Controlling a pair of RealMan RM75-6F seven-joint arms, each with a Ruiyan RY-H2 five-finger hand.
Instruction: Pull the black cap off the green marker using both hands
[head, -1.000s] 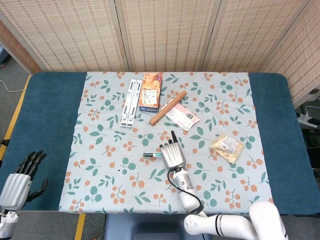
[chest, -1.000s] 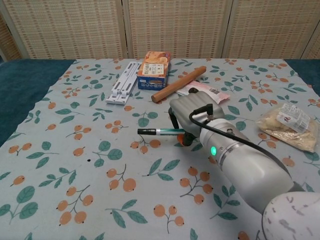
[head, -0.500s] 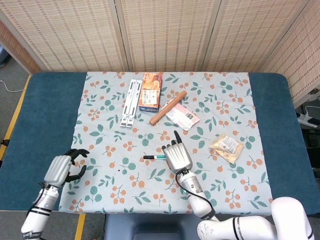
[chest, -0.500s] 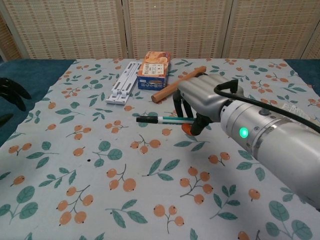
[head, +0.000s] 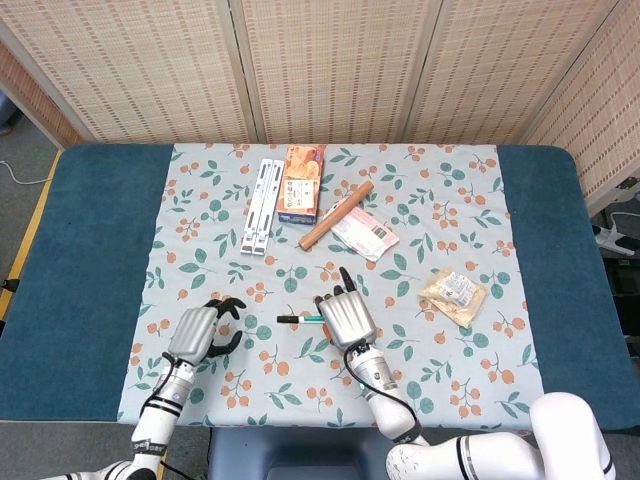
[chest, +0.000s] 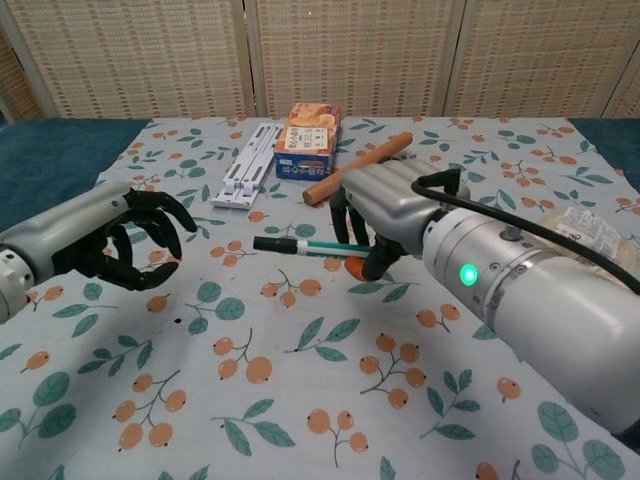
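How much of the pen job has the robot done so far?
Done: the right hand holds the green marker up off the table. In hand: the left hand is beside it, fingers curled around nothing, a gap short of the black cap. Left: the cap is on, so the left hand must grip it and pull it off.

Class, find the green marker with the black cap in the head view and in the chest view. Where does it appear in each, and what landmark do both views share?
Head view: the green marker lies just below centre, held by the right hand.
Chest view: it sits centre, black cap pointing left.
Shared landmark: the wooden stick beyond it.
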